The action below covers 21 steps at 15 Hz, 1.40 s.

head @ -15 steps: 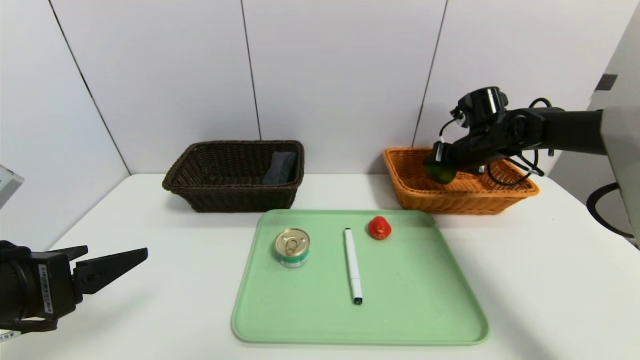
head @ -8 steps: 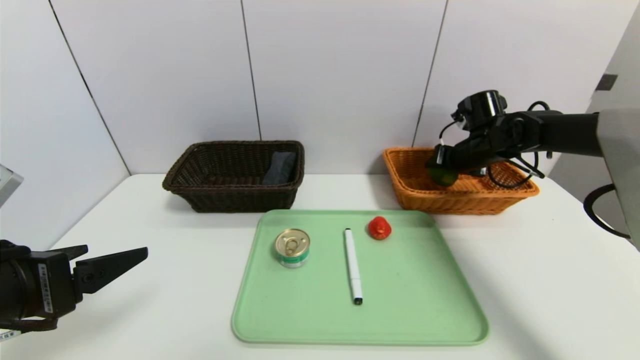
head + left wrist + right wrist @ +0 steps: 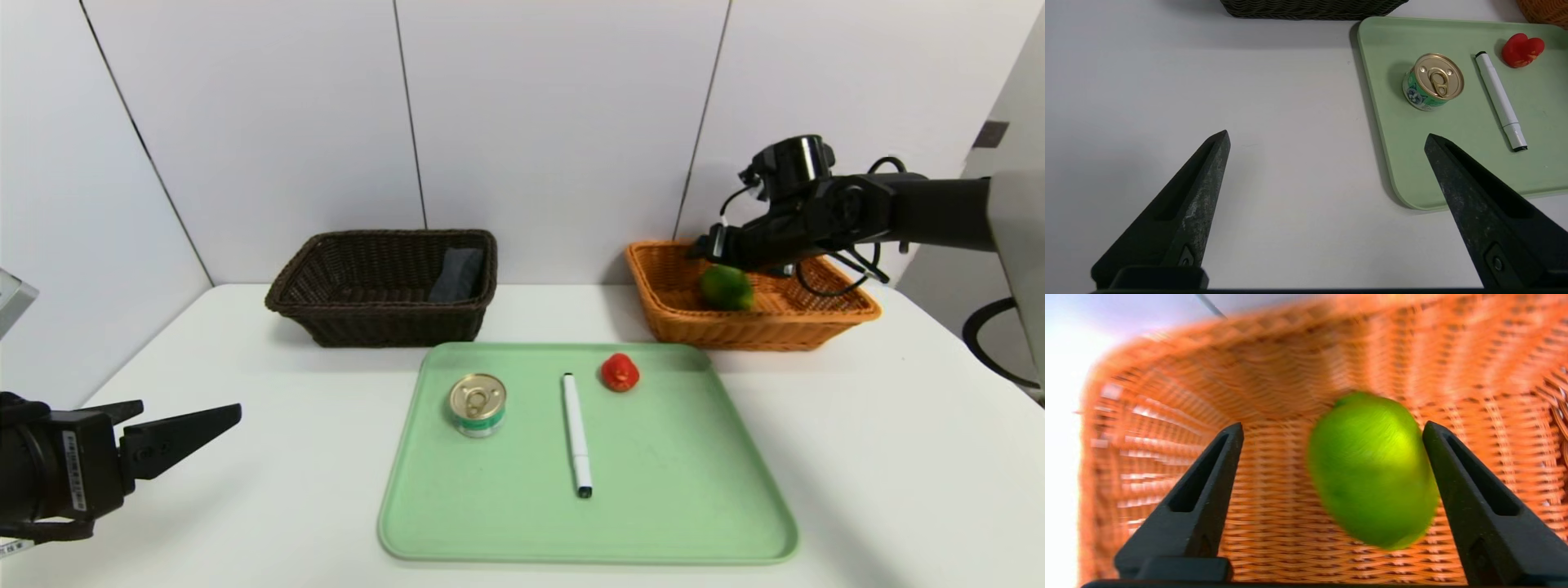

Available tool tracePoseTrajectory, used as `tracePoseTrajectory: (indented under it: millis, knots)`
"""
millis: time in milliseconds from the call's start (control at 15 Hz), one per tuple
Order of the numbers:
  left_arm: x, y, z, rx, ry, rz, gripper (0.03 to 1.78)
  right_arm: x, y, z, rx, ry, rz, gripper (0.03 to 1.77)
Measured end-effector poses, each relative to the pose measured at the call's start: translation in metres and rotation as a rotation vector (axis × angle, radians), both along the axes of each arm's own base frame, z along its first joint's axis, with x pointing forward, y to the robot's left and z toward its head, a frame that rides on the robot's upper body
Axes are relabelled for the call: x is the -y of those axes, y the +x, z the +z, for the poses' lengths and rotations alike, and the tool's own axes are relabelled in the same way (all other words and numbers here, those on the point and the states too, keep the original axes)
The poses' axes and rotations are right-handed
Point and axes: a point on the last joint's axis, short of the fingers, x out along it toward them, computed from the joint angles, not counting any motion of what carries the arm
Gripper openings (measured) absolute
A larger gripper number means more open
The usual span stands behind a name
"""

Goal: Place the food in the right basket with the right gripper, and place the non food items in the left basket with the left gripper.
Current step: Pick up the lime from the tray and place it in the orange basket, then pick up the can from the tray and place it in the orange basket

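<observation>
The green fruit (image 3: 725, 287) (image 3: 1372, 469) lies loose inside the orange right basket (image 3: 739, 331) (image 3: 1274, 522). My right gripper (image 3: 709, 245) (image 3: 1333, 424) hangs just above it, open, with a wide gap on one side of the fruit. On the green tray (image 3: 669, 506) stand the tin can (image 3: 478, 404) (image 3: 1433, 81), the white marker (image 3: 576, 433) (image 3: 1498, 100) and the red knobbly object (image 3: 620, 372) (image 3: 1522, 50). The grey towel (image 3: 457, 273) lies in the dark left basket (image 3: 380, 327). My left gripper (image 3: 192, 407) (image 3: 1327, 134) waits open and empty at the table's front left.
White wall panels rise right behind both baskets. The right arm's cables (image 3: 833, 282) droop over the orange basket's far rim. Bare white table (image 3: 269, 457) lies between my left gripper and the tray's edge (image 3: 1384, 122).
My right gripper has opened and risen a little. The green fruit has dropped from its fingers into the orange basket. The left arm has not moved.
</observation>
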Motion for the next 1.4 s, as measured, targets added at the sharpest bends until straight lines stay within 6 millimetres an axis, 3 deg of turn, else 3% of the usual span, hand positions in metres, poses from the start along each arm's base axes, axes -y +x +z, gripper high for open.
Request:
tracePoseTrajectory:
  millis: [200, 400, 600, 867, 1133, 1400]
  knots:
    - [0.0, 0.0, -0.001, -0.001, 0.0, 0.0, 1.69, -0.012, -0.014, 0.033, 0.086, 0.097, 0.065, 1.58]
    - [0.0, 0.0, 0.0, 0.001, -0.001, 0.0, 1.69, -0.048, -0.046, 0.069, 0.13, 0.145, 0.126, 1.62]
    - [0.0, -0.002, 0.002, 0.015, -0.004, 0.0, 1.69, -0.075, -0.082, 0.085, 0.126, 0.084, 0.116, 1.65]
    - [-0.001, -0.007, 0.005, 0.037, -0.011, -0.002, 1.69, -0.096, -0.11, 0.11, 0.178, 0.046, 0.076, 1.68]
    - [-0.002, -0.013, 0.005, 0.05, -0.017, -0.01, 1.69, -0.123, -0.138, 0.111, 0.138, 0.034, 0.09, 1.69]
    - [-0.003, -0.016, 0.004, 0.053, -0.03, -0.004, 1.69, -0.156, -0.175, 0.066, 0.031, -0.031, 0.216, 1.69]
